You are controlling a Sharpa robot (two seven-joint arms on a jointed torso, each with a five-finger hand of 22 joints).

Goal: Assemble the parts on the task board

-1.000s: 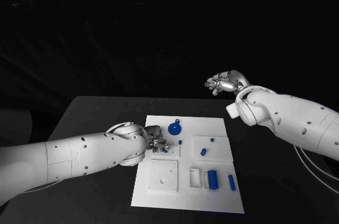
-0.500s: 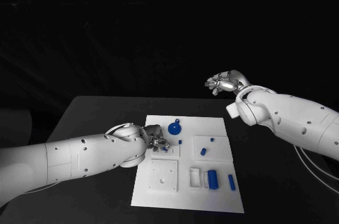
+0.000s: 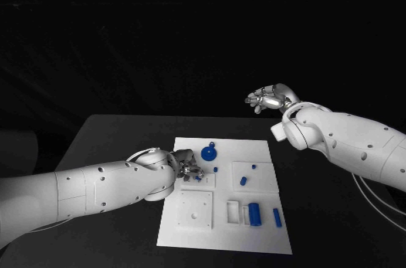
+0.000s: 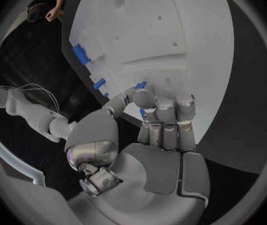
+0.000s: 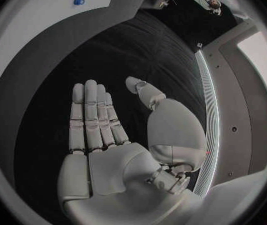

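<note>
The white task board (image 3: 262,244) lies in the middle of the black table. My left hand (image 3: 188,169) is low over the board's left part, fingers curled in, pinching a small blue part (image 4: 140,85) between thumb and fingers. A round blue disc (image 3: 209,155) lies just beyond that hand. Small blue pegs (image 3: 243,181) sit on a raised white block to its right. A blue cylinder (image 3: 254,212) and a blue bar (image 3: 277,218) lie nearer the board's front. My right hand (image 3: 269,98) is raised well beyond the board, part open (image 5: 99,135), fingers half curled, holding nothing.
A white square plate with holes (image 3: 196,209) sits on the board in front of my left hand. Bare black table (image 3: 110,139) lies around the board on both sides. My right arm (image 3: 347,142) hangs over the table's far right.
My left hand has hardly shifted over the board's left part, still pinching the blue part. The right hand has stayed raised and still.
</note>
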